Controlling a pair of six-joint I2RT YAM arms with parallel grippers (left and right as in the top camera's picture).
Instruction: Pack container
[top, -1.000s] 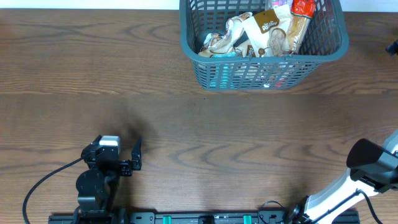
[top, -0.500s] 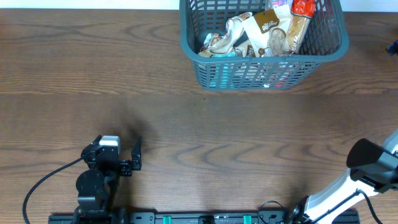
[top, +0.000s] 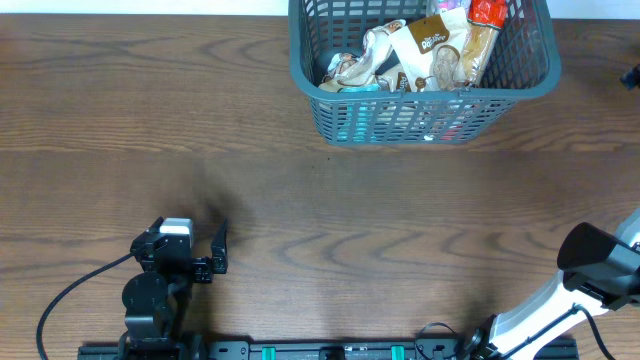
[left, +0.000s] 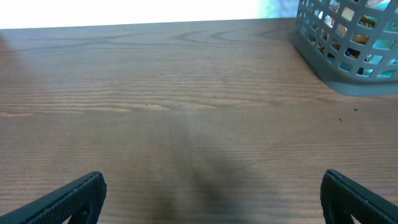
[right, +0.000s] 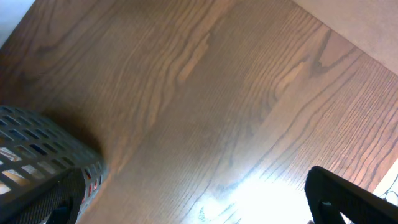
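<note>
Gripper fingers on the left gripper are standing spread wide, one at each lower corner of the left wrist view, with only bare wood between them. The right gripper is likewise gaping, pinching nothing, and is hanging high over the tabletop.

The one container, a dark blue-grey slotted basket, is sitting at the far edge of the wooden table, right of centre and cut off by the top of the overhead view. Snack packets are lying heaped inside it: a white-and-brown packet, a tan one, a red one and crumpled white ones; their exact number cannot be told.

Nothing is differing from the earlier overhead frames: basket, packets and both arms are staying exactly where they were.

The left arm is sitting folded low at the near left edge, well apart from the basket, its gripper pointing across the table to the left of it. The right arm, a white link with a black joint, is reaching out of the near right corner. A black cable is curving away from the left arm's gripper.
</note>
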